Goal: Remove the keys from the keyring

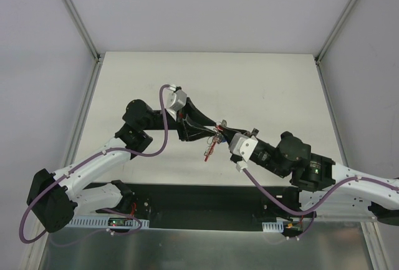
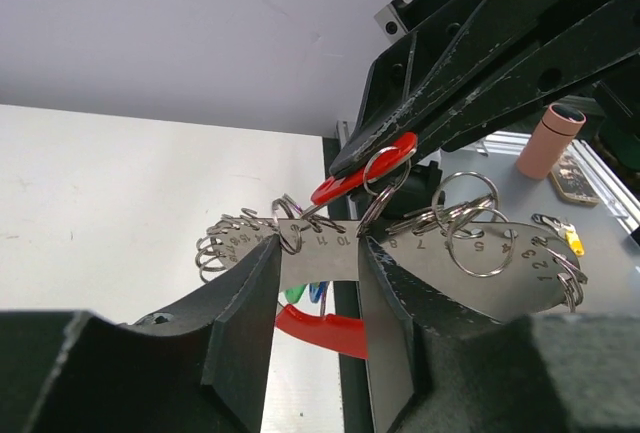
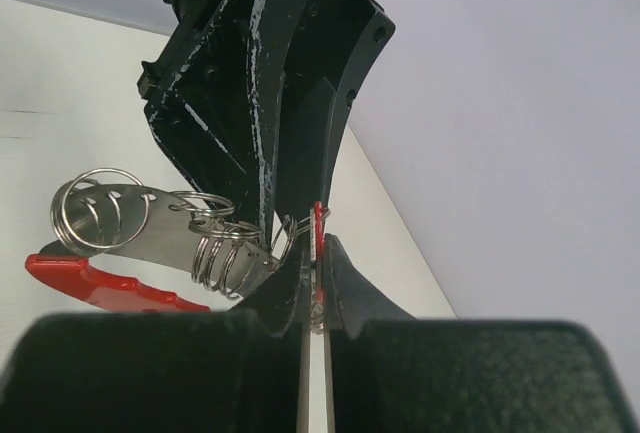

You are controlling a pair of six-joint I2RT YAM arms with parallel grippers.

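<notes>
My left gripper (image 1: 207, 134) (image 2: 318, 283) is closing on the keyring bunch above the table: a numbered metal plate (image 2: 320, 251) (image 3: 150, 223) carrying several silvery rings (image 2: 470, 223), with a red curved band (image 2: 325, 330) (image 3: 95, 281) between and below its fingers. My right gripper (image 1: 222, 126) (image 3: 318, 253) is shut on a tiny red-headed key (image 2: 390, 156) (image 3: 319, 225), which a thin wire ring (image 2: 383, 168) still links to the plate. In the right wrist view the key shows edge-on. Green (image 2: 290, 293) and blue (image 2: 316, 290) key heads hang behind the plate.
The white table (image 1: 206, 77) lies below, framed by metal posts (image 1: 75, 14). A black base strip (image 1: 199, 198) runs along the near edge. A pink cylinder (image 2: 550, 140) and a small yellow-tagged key (image 2: 563, 235) sit on the grey surface near the arm bases.
</notes>
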